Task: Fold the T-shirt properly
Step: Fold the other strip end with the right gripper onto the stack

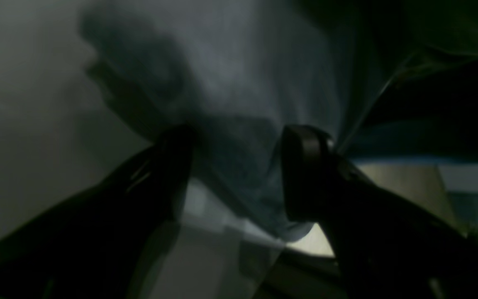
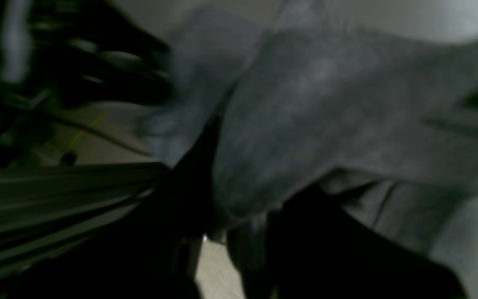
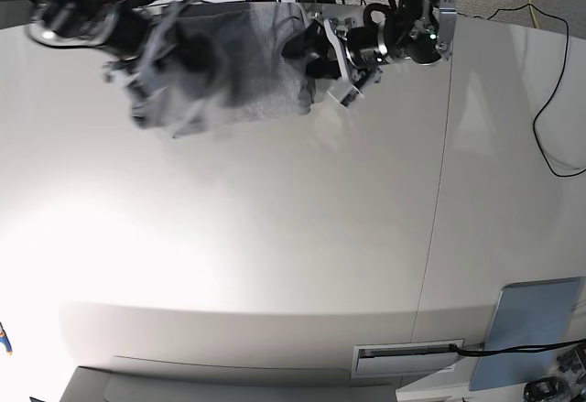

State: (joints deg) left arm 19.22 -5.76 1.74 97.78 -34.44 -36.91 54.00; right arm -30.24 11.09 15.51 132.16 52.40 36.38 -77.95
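T-shirt [image 3: 233, 72] strung between right jaws, clamped, and left jaws, wide.

The heather-grey T-shirt [image 3: 240, 72] lies bunched at the table's far edge — one end lifted, blurred.

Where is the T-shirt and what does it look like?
Look at the far edge of the big white table, between the two black robot arms. The T-shirt is the rumpled grey cloth stretched there, the only soft thing around.
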